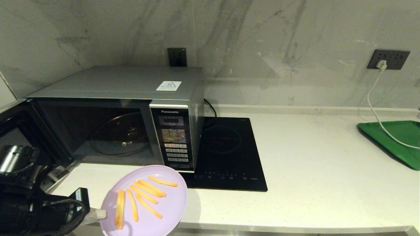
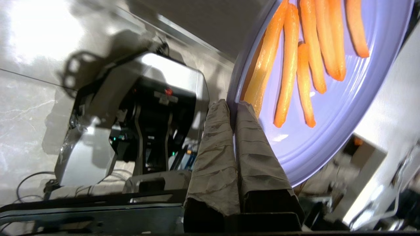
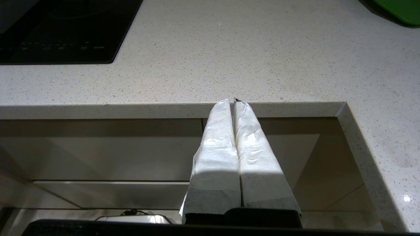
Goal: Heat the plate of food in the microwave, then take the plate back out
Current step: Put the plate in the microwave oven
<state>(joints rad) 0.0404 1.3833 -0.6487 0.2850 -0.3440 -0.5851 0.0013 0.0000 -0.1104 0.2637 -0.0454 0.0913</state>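
Note:
The pale lilac plate of food (image 1: pixel 164 209) with several orange-yellow sticks hangs tilted in the air over the counter's front edge, in front of the microwave (image 1: pixel 131 108). My left gripper (image 1: pixel 98 214) is shut on the plate's rim at its near left side; the left wrist view shows the plate (image 2: pixel 328 124) pinched between the two wrapped fingers (image 2: pixel 216 144). The microwave's door (image 1: pixel 19 131) stands swung open to the left, and the glass turntable (image 1: pixel 121 134) inside is bare. My right gripper (image 3: pixel 231 101) is shut on nothing, parked above the counter's front edge, out of the head view.
A flat black induction hob (image 1: pixel 229 154) lies just right of the microwave. A green tray (image 1: pixel 393 141) sits at the far right with a white cable (image 1: pixel 377 111) running across it from a wall socket. The white counter (image 1: pixel 328 183) stretches between them.

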